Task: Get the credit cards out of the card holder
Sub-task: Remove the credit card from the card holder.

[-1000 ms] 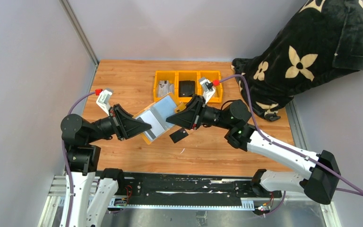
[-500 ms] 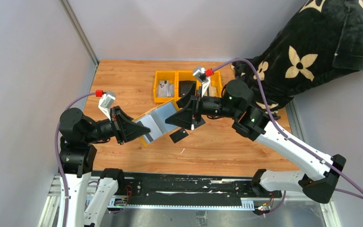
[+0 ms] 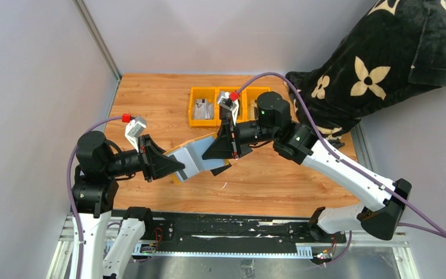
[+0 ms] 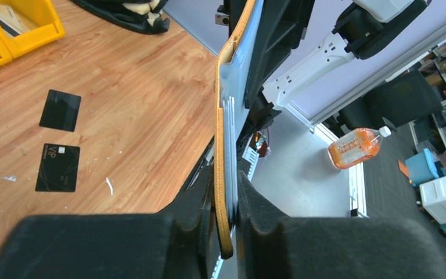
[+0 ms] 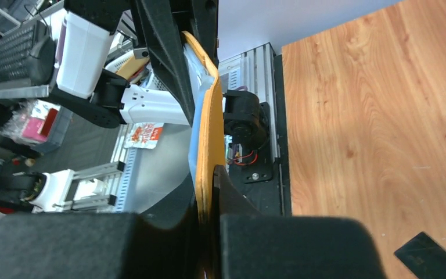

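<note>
We find left end effector (image 4: 226, 197) and right end effector (image 5: 208, 186) each clamped on an edge of the limp card holder (image 3: 194, 154) above the counter (image 4: 139, 116); the thin, slick credit cards (image 4: 57, 167) lying below likely need edge pinches.

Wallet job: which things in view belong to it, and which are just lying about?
Job: wallet, card, second card, left gripper, right gripper, both shut on the wallet.
Lying about: bins, blanket, bottle.
</note>
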Robot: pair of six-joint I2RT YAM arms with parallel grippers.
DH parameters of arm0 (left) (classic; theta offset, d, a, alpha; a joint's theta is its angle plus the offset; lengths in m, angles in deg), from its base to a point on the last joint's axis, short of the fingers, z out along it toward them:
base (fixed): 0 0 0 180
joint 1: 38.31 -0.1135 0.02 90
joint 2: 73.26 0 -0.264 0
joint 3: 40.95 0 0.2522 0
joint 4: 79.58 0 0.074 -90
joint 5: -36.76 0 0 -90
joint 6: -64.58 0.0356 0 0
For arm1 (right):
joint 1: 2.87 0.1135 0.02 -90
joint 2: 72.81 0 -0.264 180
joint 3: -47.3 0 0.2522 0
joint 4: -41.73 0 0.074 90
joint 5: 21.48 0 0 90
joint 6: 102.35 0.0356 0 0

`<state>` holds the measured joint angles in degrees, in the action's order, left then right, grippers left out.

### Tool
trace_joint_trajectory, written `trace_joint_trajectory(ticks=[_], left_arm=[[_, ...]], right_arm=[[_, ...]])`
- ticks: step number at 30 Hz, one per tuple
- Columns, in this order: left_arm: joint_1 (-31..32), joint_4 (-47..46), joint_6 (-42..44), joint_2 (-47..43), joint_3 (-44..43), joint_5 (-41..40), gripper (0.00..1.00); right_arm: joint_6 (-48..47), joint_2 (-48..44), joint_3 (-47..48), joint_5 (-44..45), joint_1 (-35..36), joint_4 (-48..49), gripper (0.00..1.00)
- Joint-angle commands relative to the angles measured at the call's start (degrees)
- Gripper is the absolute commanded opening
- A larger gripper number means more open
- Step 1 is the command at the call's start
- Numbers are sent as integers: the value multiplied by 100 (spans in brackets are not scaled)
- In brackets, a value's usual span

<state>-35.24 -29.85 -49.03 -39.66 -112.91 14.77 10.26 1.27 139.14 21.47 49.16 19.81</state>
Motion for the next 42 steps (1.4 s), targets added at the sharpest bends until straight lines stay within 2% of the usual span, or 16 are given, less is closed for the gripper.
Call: trace_joint_trajectory(ticks=[1, 2, 4, 5, 8, 14, 22, 23, 25, 27, 32, 35, 37, 42], left_arm=[[-7, 65, 74, 31, -94, 121, 24], [-8, 53, 37, 30, -73, 124, 33], [-6, 6, -66, 32, -45, 138, 41], [-6, -72, -150, 19, -16, 153, 43], [-8, -574, -604, -44, 91, 264, 43], [-8, -1070, -1165, -107, 164, 376, 38], [-8, -1359, -1455, -158, 205, 419, 23], [-8, -1379, -1465, -168, 196, 383, 20], [-4, -1416, -1479, -183, 186, 257, 13], [-4, -1433, -1473, -194, 186, 123, 8], [-8, -1383, -1350, -253, 195, -231, 0], [-8, -1048, -996, -267, 95, -602, 0], [-8, -797, -791, -267, 28, -881, 0], [-4, -312, -297, -240, 6, -1659, 0]], right_arm=[[571, -219, -375, -318, -95, 953, 0], [815, -333, -659, -279, -126, 1376, 0], [1292, -511, -1026, -211, -161, 2224, 0], [1501, -582, -1267, -168, -166, 2695, 0], [1815, -698, -1553, -19, -173, 3149, 0], [1957, -780, -1769, 166, -176, 3303, 0], [2036, -843, -1917, 297, -228, 3315, 1], [2060, -835, -1919, 289, -228, 3320, 5], [2092, -819, -1915, 268, -229, 3295, 24], [2037, -828, -1833, 294, -251, 3105, 37], [1534, -1063, -1322, 660, -509, 1959, 60], [987, -1412, -872, 1579, -605, 986, 65], [802, -1623, -753, 2038, -606, 844, 66], [989, -1484, -727, 1612, -389, 1051, 65]])
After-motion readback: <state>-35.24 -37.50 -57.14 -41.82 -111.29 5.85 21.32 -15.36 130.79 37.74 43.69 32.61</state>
